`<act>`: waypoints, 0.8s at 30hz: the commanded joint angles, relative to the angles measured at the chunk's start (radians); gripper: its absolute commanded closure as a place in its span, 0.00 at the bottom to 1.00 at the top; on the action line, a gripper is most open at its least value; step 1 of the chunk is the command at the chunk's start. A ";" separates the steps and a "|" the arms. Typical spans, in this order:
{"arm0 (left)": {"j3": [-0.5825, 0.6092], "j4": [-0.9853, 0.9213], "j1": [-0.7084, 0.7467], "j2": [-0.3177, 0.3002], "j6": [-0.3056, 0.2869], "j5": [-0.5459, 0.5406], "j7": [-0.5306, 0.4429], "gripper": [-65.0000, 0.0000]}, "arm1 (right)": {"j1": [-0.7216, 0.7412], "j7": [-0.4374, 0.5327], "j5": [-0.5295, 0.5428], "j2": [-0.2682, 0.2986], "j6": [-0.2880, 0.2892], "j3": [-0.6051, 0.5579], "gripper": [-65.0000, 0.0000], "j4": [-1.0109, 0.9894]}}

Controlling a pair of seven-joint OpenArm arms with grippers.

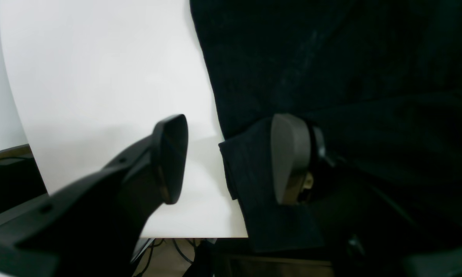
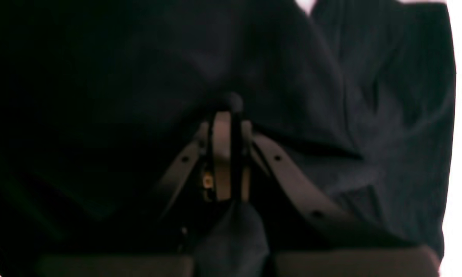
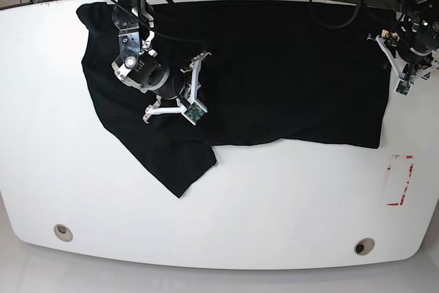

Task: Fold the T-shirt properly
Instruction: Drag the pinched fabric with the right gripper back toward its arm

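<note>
left wrist view: left gripper point(image 1: 231, 157) raised at table point(image 1: 100, 77) corner, jaws spread apart, one finger point(image 1: 290, 157) over t-shirt point(image 1: 331, 69) edge, other over bare white top.
right wrist view: right gripper point(image 2: 227, 127) jaws pinched together on dark fabric fold.
base view: t-shirt point(image 3: 274, 73) lay spread across far half of table point(image 3: 240, 217); right arm bent down over sleeve side, left arm at opposite edge.

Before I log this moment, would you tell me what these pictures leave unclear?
- Base view: both grippers' fingertips, hidden beneath their own arms.
- Right wrist view: the T-shirt is too dark to show which part the right gripper pinches.
- Left wrist view: the T-shirt's far side, cut off by the frame.
</note>
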 commanded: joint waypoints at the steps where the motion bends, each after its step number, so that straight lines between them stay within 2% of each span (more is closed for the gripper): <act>1: -0.004 0.014 -0.005 -0.016 0.002 -0.002 -0.011 0.50 | 0.027 0.020 0.006 -0.018 -0.002 0.001 1.00 0.017; 4: -0.004 0.014 -0.005 -0.016 0.002 -0.002 -0.011 0.50 | 0.030 0.020 0.005 -0.035 -0.002 0.001 0.99 0.016; 6: -0.004 0.014 -0.005 -0.016 0.002 -0.002 -0.011 0.50 | 0.036 0.020 0.005 -0.037 -0.002 -0.001 0.94 0.016; 9: -0.004 0.014 -0.003 -0.016 0.002 -0.002 -0.011 0.50 | 0.037 0.020 0.005 -0.037 -0.002 -0.002 0.78 0.016; 13: -0.004 0.014 -0.003 -0.016 0.002 -0.002 -0.011 0.50 | 0.036 0.020 0.006 -0.037 -0.002 -0.001 0.49 0.016; 16: -0.001 0.014 -0.005 -0.016 0.002 -0.002 -0.011 0.50 | 0.036 0.018 0.000 -0.031 -0.002 -0.001 0.30 0.020; 17: -0.001 0.014 -0.005 -0.016 0.002 -0.002 -0.011 0.50 | 0.036 0.018 0.000 -0.029 -0.002 0.001 0.26 0.022; 20: -0.001 0.014 -0.006 -0.016 0.002 -0.005 -0.009 0.50 | 0.031 0.014 0.003 -0.006 -0.002 0.032 0.23 0.043; 24: -0.003 0.014 -0.006 -0.014 0.002 -0.005 -0.009 0.50 | -0.021 0.014 0.006 0.011 -0.002 0.114 0.28 0.094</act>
